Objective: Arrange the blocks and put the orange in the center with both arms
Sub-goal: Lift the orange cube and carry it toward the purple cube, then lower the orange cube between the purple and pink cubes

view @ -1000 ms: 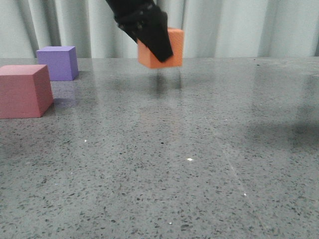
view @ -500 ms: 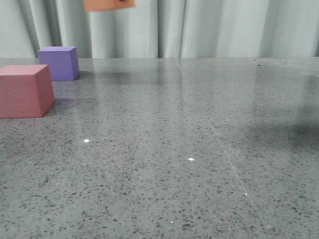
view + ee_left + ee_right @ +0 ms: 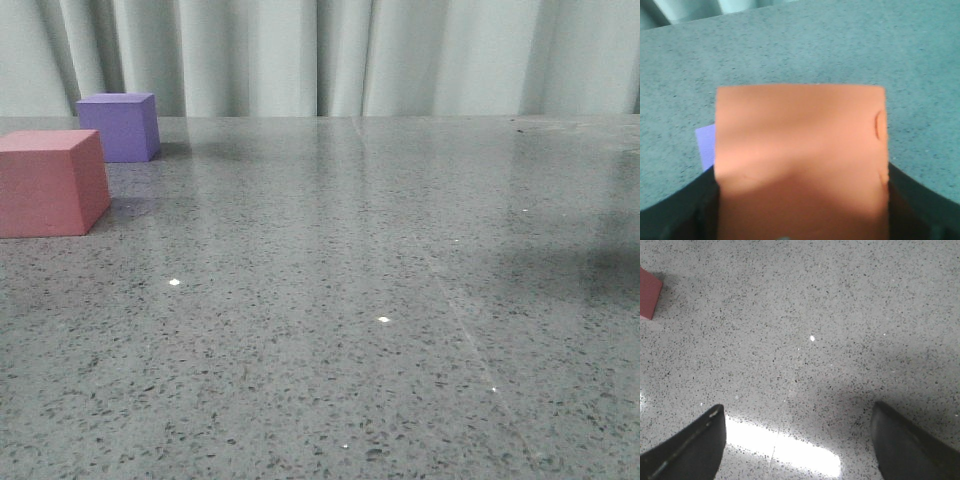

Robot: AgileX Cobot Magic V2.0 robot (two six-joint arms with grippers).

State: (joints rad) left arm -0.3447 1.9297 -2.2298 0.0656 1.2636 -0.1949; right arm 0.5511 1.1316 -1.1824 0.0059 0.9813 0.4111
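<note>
The desk (image 3: 400, 300) is the largest thing in sight: one polished grey stone-speckled top, glossy enough to mirror the blocks and the pale pleated curtain (image 3: 330, 55) that closes off the room behind it.

Three cubes show in all, one of each colour. In the front view the pink cube (image 3: 50, 183) sits flat on the desk at the left edge, with the purple cube (image 3: 120, 126) behind it and a little apart, also flat and square to the surface.

The orange cube (image 3: 800, 160) appears only in the left wrist view. There it fills the space between the two dark fingers of the left end effector (image 3: 800, 210), which is clamped on its sides and holds it off the desk. Its broad face is turned to the camera with edges level; being a cube, it has no long axis. A sliver of the purple cube (image 3: 705, 145) peeks out beyond it, lower down on the desk.

The right end effector (image 3: 800, 440) hangs over bare desk (image 3: 815, 315) with fingers spread wide and nothing between them. A corner of the pink cube (image 3: 649, 292) lies well away from it.
</note>
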